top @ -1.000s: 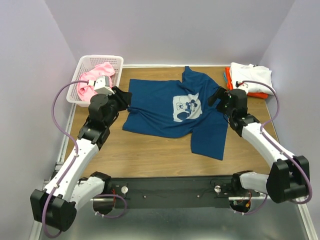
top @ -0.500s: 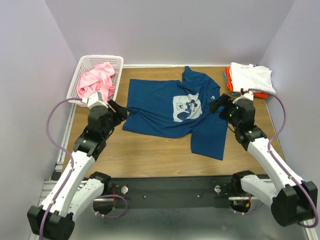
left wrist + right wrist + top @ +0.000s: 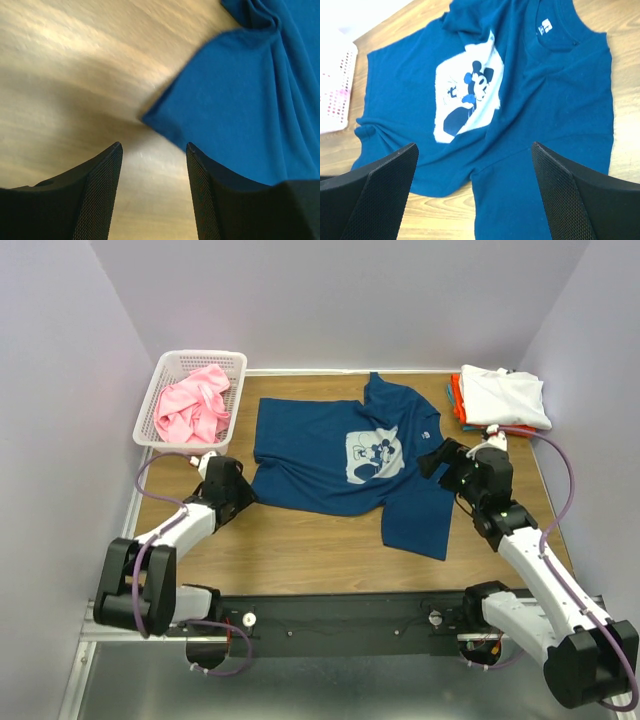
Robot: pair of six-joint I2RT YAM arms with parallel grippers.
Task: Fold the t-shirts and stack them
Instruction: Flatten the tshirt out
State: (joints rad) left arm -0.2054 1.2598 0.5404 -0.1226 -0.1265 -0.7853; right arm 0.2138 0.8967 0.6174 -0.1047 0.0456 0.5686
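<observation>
Across the table (image 3: 300,555) the navy t-shirt (image 3: 330,455) lies spread print-up and not yet folded, much as it lay a second ago. The arms are what have changed. The left arm (image 3: 175,530) has dropped from its raised reach beside the basket (image 3: 150,410) and now lies low along the wood. The right arm (image 3: 525,545) has drawn back a little from the far corner, where the folded stack (image 3: 505,395) sits. We read this as both arms setting up for the first fold. The left gripper (image 3: 245,492) is released, its jaws apart just short of the shirt's near-left hem corner (image 3: 150,119), holding nothing. The right gripper (image 3: 432,458) hovers above the shirt's right side, jaws wide and empty. A pink t-shirt (image 3: 195,405) waits in the basket.
</observation>
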